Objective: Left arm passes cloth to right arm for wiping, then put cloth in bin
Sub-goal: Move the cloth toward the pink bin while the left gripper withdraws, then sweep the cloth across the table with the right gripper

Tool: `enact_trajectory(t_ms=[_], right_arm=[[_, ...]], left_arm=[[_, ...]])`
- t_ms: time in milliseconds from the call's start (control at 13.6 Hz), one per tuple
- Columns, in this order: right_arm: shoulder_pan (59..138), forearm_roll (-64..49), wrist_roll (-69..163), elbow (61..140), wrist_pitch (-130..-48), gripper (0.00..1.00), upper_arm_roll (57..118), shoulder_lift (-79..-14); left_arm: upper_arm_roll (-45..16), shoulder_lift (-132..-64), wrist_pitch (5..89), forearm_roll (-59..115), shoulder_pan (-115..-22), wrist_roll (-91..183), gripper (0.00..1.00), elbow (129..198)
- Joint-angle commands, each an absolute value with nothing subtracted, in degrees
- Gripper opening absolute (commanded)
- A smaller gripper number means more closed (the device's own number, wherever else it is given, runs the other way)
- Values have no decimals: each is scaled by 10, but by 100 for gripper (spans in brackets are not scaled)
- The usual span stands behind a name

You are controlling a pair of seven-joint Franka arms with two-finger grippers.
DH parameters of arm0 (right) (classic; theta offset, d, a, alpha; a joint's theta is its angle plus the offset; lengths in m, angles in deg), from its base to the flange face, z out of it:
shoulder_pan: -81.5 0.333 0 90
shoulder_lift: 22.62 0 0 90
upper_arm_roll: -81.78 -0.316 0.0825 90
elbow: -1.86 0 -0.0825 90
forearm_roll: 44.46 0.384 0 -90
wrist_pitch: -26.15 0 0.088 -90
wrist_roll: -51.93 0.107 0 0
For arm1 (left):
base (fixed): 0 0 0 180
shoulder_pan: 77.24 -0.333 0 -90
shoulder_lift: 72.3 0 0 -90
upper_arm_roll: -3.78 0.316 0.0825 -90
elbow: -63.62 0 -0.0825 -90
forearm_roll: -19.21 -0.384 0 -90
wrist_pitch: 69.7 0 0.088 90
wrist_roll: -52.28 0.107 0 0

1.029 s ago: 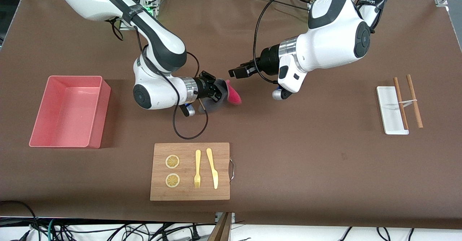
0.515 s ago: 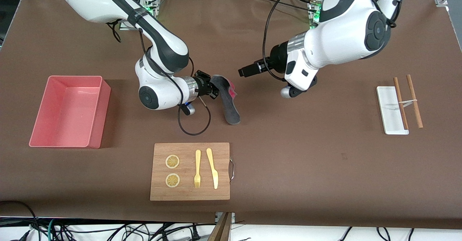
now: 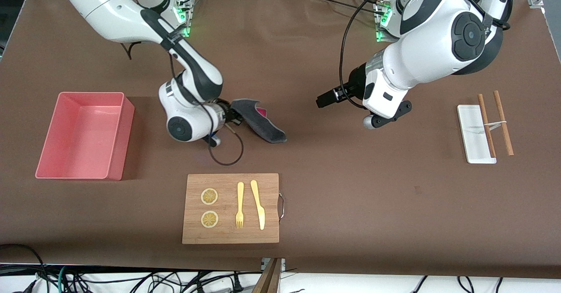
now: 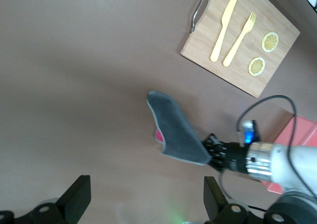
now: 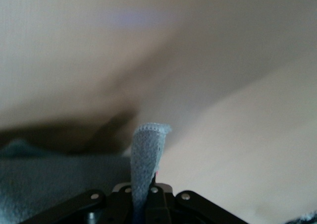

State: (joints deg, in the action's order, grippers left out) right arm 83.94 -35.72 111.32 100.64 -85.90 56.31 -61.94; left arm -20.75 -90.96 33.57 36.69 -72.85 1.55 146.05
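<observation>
The cloth (image 3: 262, 127) shows its dark grey face, with a sliver of magenta at one edge, and droops toward the table. My right gripper (image 3: 234, 115) is shut on one end of it, over the table between the bin (image 3: 128, 131) and the middle. In the right wrist view the cloth (image 5: 146, 154) rises from between the shut jaws of the right gripper (image 5: 148, 196). My left gripper (image 3: 325, 100) hangs over bare table, apart from the cloth, open and holding nothing. In the left wrist view the left gripper (image 4: 146, 204) stands wide, and the cloth (image 4: 176, 130) lies well clear of it.
A wooden cutting board (image 3: 271, 183) with a fork, a knife and two lemon slices lies nearer the front camera than the cloth. A white tray (image 3: 471, 126) and two brown sticks (image 3: 503, 124) lie toward the left arm's end. The salmon-pink bin holds nothing.
The left gripper opened, let the cloth go and drew back toward its own end. The right gripper kept the cloth, swung down and toward the bin's end, and the grey face turned up.
</observation>
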Motion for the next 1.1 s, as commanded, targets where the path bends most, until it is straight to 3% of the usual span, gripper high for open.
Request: enact_trajectory(t_ms=[0,588,882,1029], right_arm=[[835,-388,996,1006,-810,0,625,-583],[828,-440,682,985,-749,0,794,-551],[828,-437,697,955,-723,0,791,-554],[829,-436,768,955,-738,0,750,-559]], left_arm=[[-203,-913,323,294,-744,84,100,1454],[-204,-874,240,126,-825,399,100,1454],[-188,-845,209,144,-873,561,100,1454],[-83,-808,215,204,-821,581,100,1481]])
